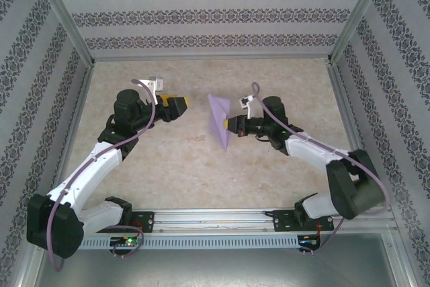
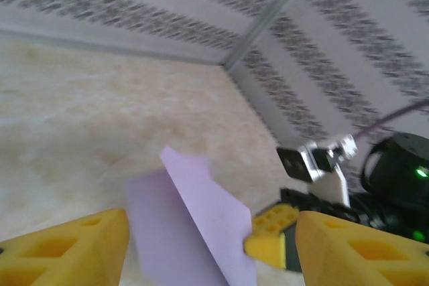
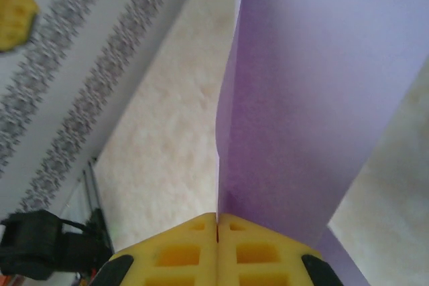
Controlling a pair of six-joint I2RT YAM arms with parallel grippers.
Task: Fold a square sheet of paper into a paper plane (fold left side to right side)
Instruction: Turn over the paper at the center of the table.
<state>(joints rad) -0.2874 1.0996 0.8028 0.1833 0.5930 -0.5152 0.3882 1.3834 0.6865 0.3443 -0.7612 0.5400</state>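
Right gripper (image 3: 216, 224) is pinched shut on the purple paper (image 1: 219, 117) and holds it up at the middle of the table (image 1: 168, 166). Left gripper (image 1: 181, 104) is open and empty, near it. I should match the edges first, then press.

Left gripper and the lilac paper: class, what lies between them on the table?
Nothing: the top view shows a bare stretch of table between the left gripper and the paper.

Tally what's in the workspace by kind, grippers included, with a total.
Thin lilac paper sheet: 1
Yellow-fingered grippers: 2, left gripper and right gripper
Total: 3
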